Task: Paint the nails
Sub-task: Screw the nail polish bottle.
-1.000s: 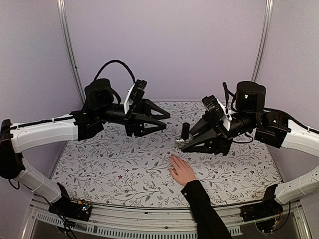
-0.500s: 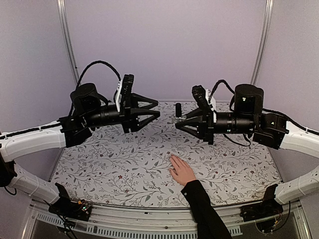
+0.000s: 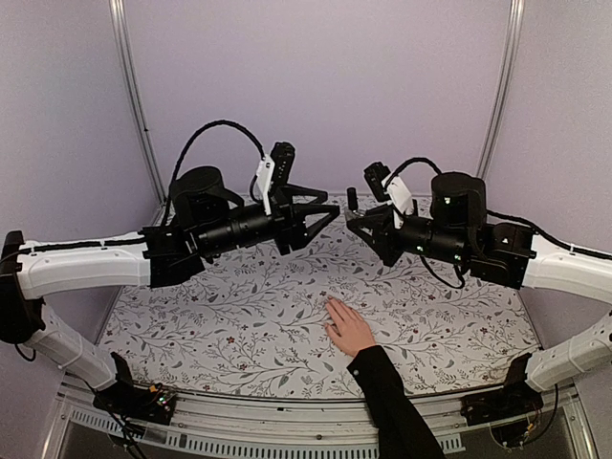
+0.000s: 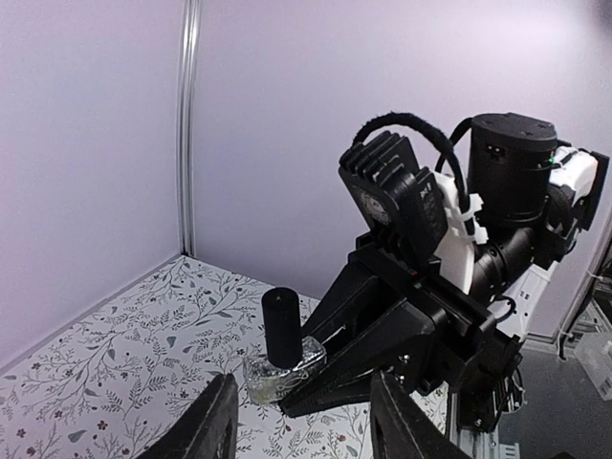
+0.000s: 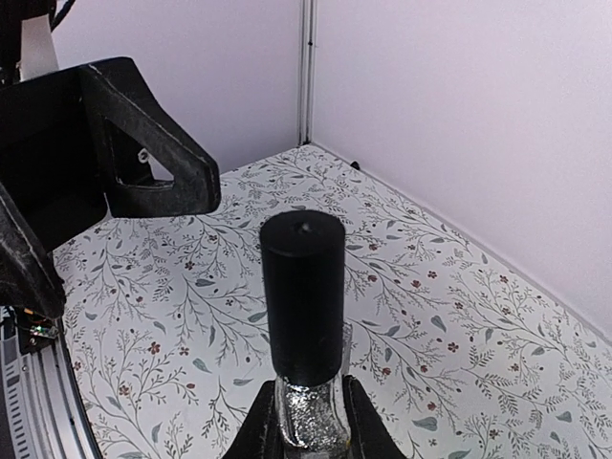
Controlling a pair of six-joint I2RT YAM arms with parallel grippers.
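While the right fingers (image 5: 260, 430) clamp a clear, glitter-filled glass bottle (image 5: 306, 409) with a black cylindrical cap (image 5: 304, 287), the left fingers (image 4: 215, 426) stand apart. Leafy print covers the desk (image 5: 459, 316).

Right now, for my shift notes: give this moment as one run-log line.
right gripper: shut on polish bottle, capped | left gripper: open, facing bottle | hand: flat on table

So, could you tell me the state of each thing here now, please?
nail polish bottle: capped, upright, held above the table.
right gripper: shut on the nail polish bottle.
left gripper: open, empty, facing the bottle.
hand: flat on the table, palm down.
nails: too small to tell whether painted.
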